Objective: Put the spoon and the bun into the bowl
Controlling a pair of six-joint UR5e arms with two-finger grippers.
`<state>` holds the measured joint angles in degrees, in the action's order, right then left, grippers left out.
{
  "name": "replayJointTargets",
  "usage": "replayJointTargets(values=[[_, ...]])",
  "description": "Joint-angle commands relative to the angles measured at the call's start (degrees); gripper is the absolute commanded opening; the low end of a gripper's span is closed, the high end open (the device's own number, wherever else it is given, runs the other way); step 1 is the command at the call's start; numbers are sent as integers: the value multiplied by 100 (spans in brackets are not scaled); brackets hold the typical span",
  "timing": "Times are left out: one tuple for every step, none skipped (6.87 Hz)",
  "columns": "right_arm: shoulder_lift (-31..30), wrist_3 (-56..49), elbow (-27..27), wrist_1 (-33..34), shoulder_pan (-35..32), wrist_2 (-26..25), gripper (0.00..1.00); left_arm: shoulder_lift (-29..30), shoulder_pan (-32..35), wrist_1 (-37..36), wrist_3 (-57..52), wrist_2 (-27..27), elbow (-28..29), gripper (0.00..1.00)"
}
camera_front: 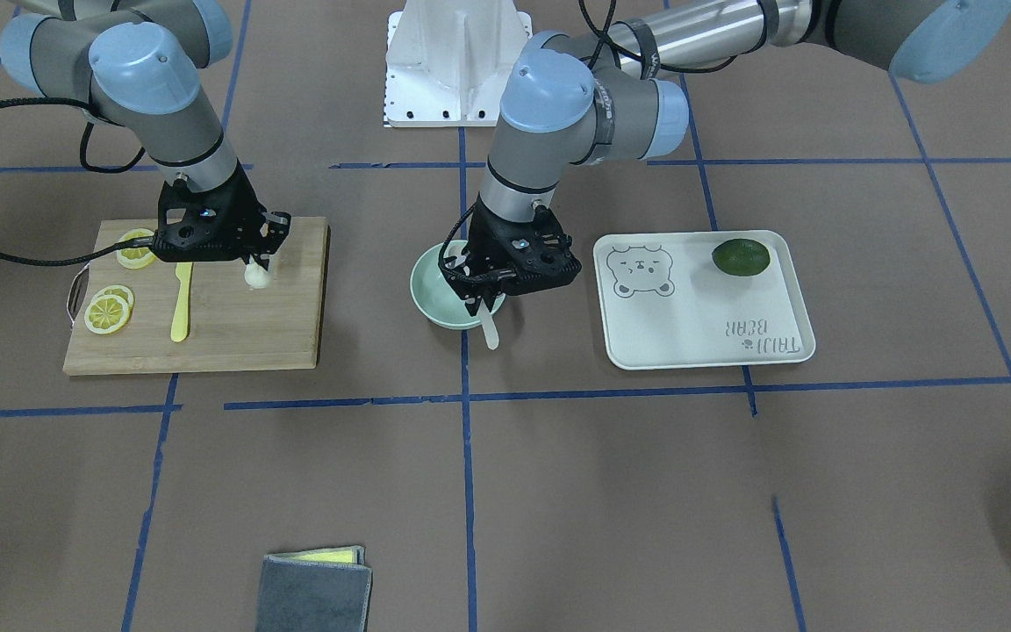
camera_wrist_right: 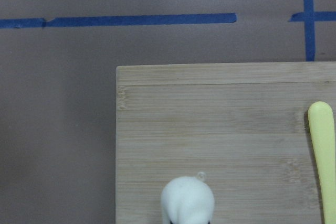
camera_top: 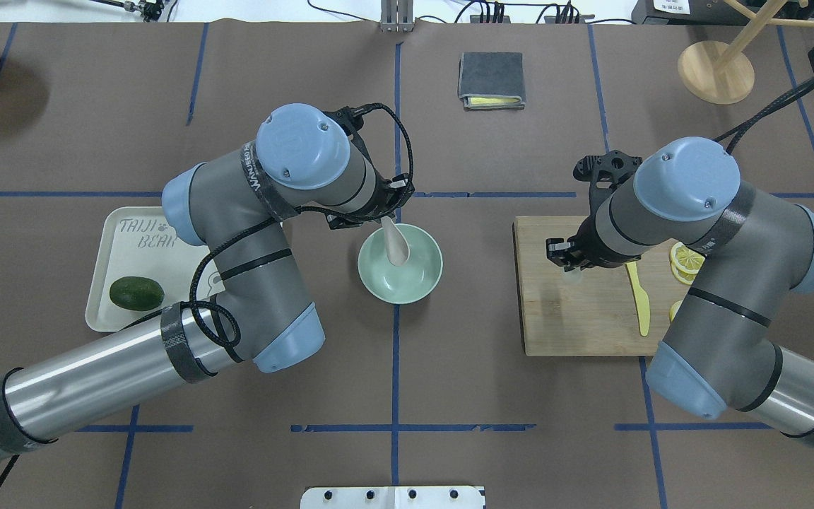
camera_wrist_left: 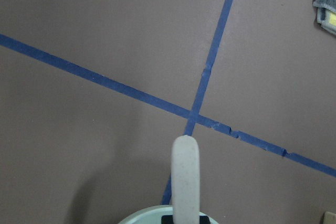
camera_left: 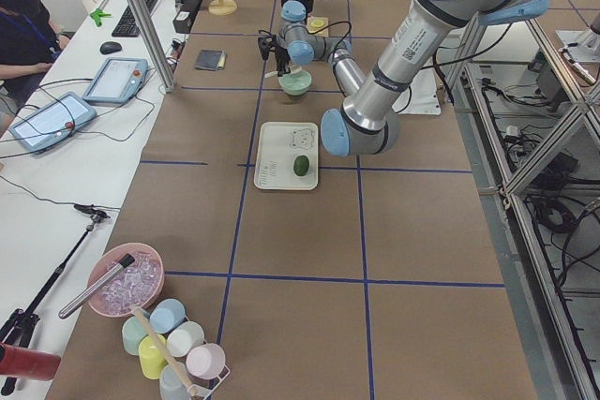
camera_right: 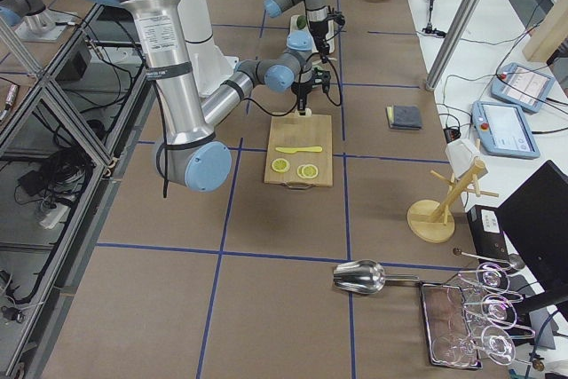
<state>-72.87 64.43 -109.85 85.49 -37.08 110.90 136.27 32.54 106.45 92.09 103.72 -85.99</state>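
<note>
The pale mint-green bowl [camera_front: 432, 303] [camera_top: 417, 283] stands at the table's middle. My left gripper [camera_front: 481, 297] [camera_top: 381, 212] is over its rim, shut on the beige-white spoon [camera_top: 397, 245]. The scoop lies inside the bowl, and the handle [camera_front: 490, 332] [camera_wrist_left: 185, 182] sticks out past the rim. My right gripper [camera_front: 260, 263] [camera_top: 568, 260] is over the wooden cutting board [camera_front: 233, 333] [camera_top: 576, 318], shut on the white bun [camera_front: 256, 276] [camera_wrist_right: 187, 200]. The bun is at or just above the board; I cannot tell which.
A yellow plastic knife [camera_front: 181, 303] [camera_top: 638, 297] and lemon slices [camera_front: 109, 312] [camera_top: 686, 258] lie on the board. A white tray [camera_front: 699, 325] [camera_top: 131, 233] holds a dark green fruit [camera_front: 741, 257] [camera_top: 136, 293]. A grey folded cloth [camera_front: 314, 588] [camera_top: 491, 79] lies at the operators' side.
</note>
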Motion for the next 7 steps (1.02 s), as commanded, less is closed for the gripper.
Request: replayJointTargets(values=[[88, 0, -2, 3, 17, -16, 0, -30, 6, -45, -16, -19, -84, 100], [228, 8, 24, 12, 34, -16, 0, -152, 41, -124, -33, -1, -311, 100], [421, 17, 42, 151, 69, -25, 0, -275, 207, -490, -364, 34, -618, 100], [727, 78, 60, 440, 148, -51, 0, -311, 400, -1129, -1037, 34, -917, 100], [1183, 113, 295, 582, 262, -95, 0, -372, 654, -1623, -1636, 34, -1068, 100], [1622, 270, 654, 574, 367, -121, 0, -764, 805, -1706, -2190, 34, -1408, 100], [1949, 350, 945, 583, 455, -217, 0, -1029, 1033, -1794, -2883, 34, -1638, 100]])
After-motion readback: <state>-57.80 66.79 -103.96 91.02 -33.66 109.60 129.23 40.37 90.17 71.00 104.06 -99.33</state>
